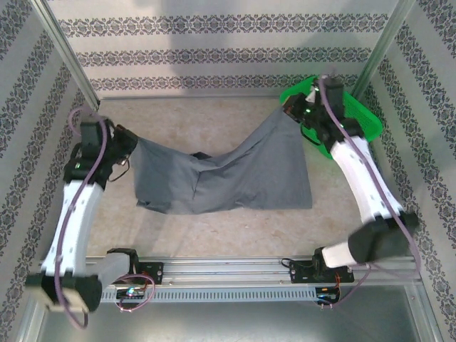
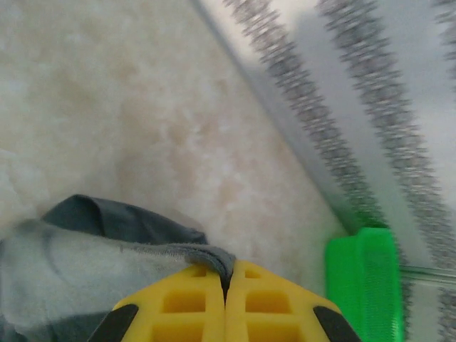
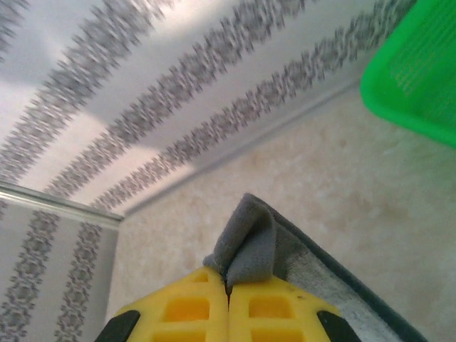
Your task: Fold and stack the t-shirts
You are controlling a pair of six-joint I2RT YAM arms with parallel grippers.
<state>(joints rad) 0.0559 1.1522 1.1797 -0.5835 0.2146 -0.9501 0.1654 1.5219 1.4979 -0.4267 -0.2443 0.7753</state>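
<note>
The dark grey t-shirt [image 1: 228, 174] is spread over the middle of the table [image 1: 214, 121] and sags between the two arms. At its 9 o'clock the left gripper [image 2: 225, 278] has its yellow fingers pressed together on a hem corner. At its 1 o'clock the right gripper [image 3: 228, 285] pinches another corner, just beside the green mesh basket [image 1: 370, 125].

Even, diffuse light is falling from above. The top view is reading soft and slightly washed out. The t-shirt [image 1: 235, 174] is casting only a faint shadow on the table [image 1: 214, 114]. In both wrist views the patterned wall [image 3: 142, 92] is smearing with blur.
</note>
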